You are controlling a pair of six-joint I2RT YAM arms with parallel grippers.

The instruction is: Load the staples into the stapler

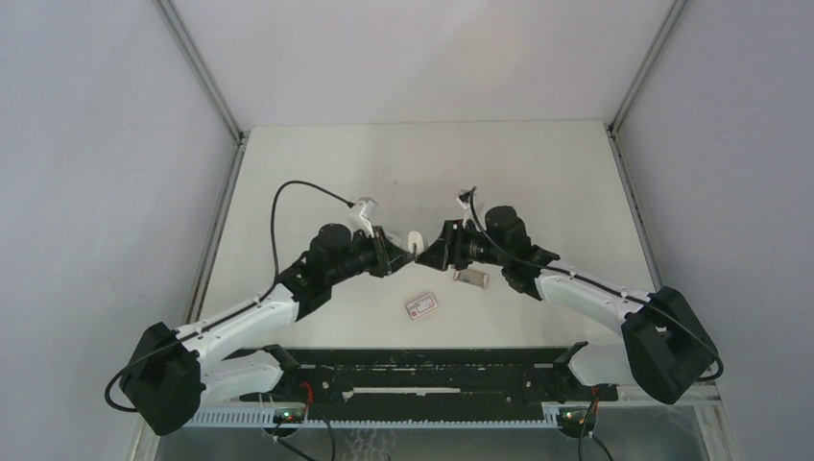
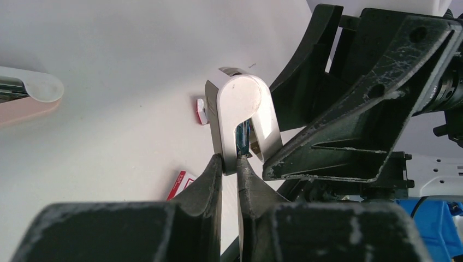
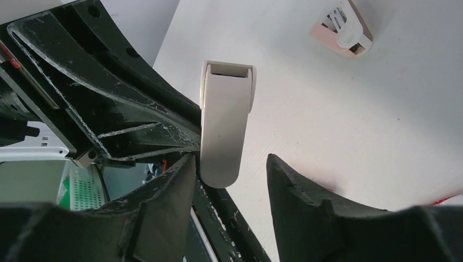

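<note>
Mid-table, I've got both grippers meeting nose to nose at the stapler [image 1: 415,240], a small white one w/ rounded ends. L gripper [image 2: 230,162] is clamped tight on it: on the L wrist cam both fingers pinch one thin end, no gap btwn them and the plastic. R gripper [image 3: 229,159] is spread and not gripping. On its own cam the stapler's other end sits btwn the two fingers [image 3: 292,185], close against one, w/ bare table showing before the other. Can't tell if that closer finger actually touches. So the stapler hangs from the L gripper alone, btwn the two arms.

A pinkish-tan & white item w/ grey metal inside lies on the table [image 1: 538,173] just beside the R wrist, on the side toward the bases, w/ neither gripper on it. The box [image 1: 419,306], white w/ a red label, lies near it, further L and closer to the bases. Both wrist cams also show the pinkish-tan & white item [image 3: 344,30] lying on the table apart from the grippers; can't tell what it is.
</note>
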